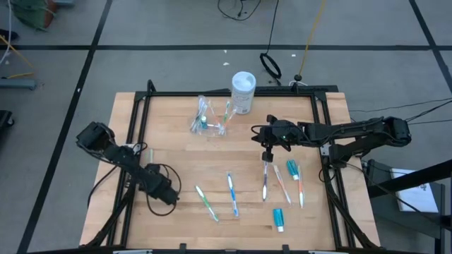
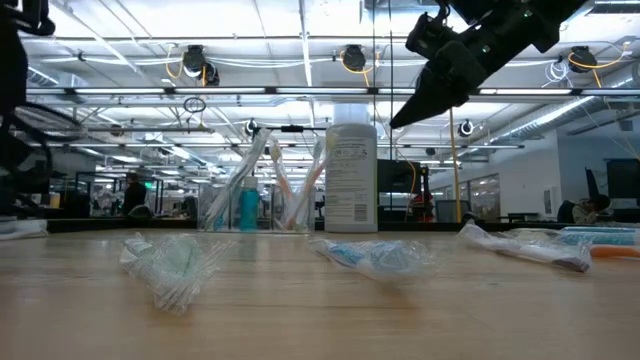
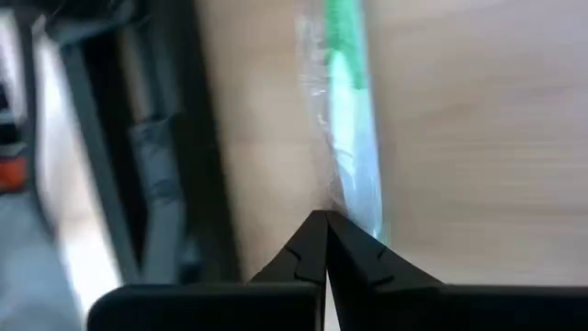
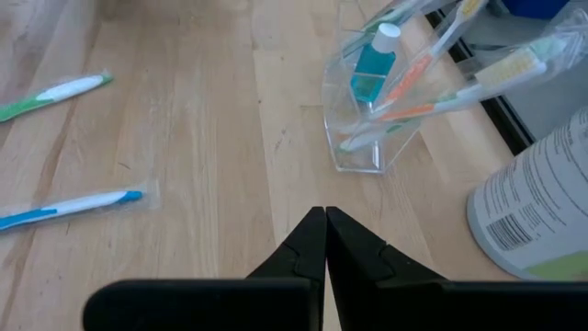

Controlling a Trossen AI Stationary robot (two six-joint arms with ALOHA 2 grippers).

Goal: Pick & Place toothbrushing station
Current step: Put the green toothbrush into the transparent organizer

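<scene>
The clear toothbrushing station [image 1: 210, 121] stands on the table's far middle and holds several toothbrushes and a small teal bottle. It also shows in the right wrist view [image 4: 367, 119] and the low view [image 2: 268, 195]. My right gripper [image 1: 255, 130] is shut and empty. It hangs well above the table [image 2: 396, 124], just right of the station, and points toward it [image 4: 324, 213]. My left gripper [image 3: 323, 217] is shut and folded back at the table's left edge [image 1: 138, 151]. Its tips are by the end of a wrapped green toothbrush [image 3: 354, 138].
A white lidded tub [image 1: 244, 91] stands just right of the station at the far edge. Several wrapped toothbrushes [image 1: 232, 194] and a teal tube [image 1: 279, 219] lie across the table's near middle and right. A black frame [image 1: 138, 127] runs along the table's sides.
</scene>
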